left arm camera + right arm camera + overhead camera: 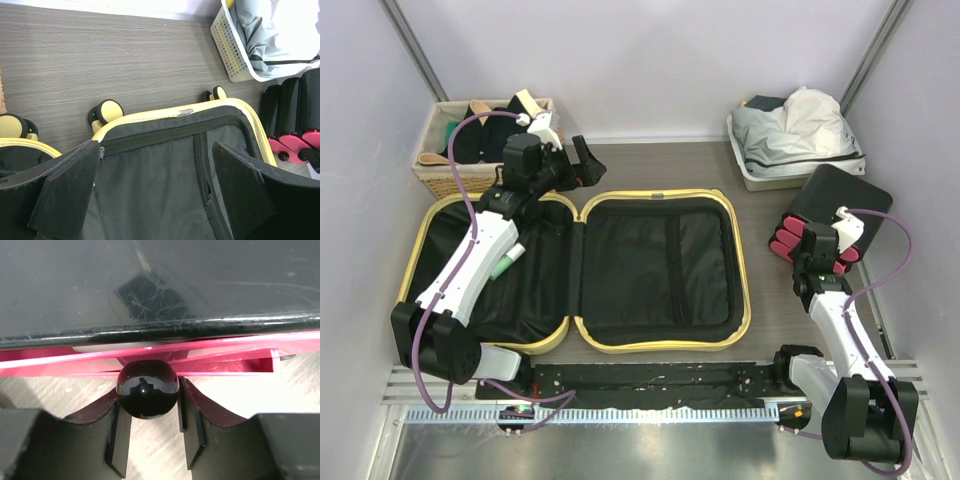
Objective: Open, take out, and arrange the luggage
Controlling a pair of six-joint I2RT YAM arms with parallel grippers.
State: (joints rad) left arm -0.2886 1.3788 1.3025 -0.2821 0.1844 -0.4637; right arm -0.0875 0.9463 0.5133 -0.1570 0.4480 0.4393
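on the middle of the table, the luggage (660, 270) is lying opened flat, both yellow-rimmed halves showing black lining and its wheels (107, 111) pointing to the far side. the left arm is reaching across the left half, and the left gripper (573, 165) is hovering over the far edge near the hinge, jaws spread wide and holding nothing. a small white and green tube (508, 262) is lying in the left half beside that arm. to the right of the luggage, the right gripper (149, 397) is pinching a round black knob (147, 380) at the edge of the black box (845, 195) with red cylinders (788, 240), its jaws partly closed on it. a wicker basket (440, 178) and a white basket (748, 172) are sitting at the far corners.
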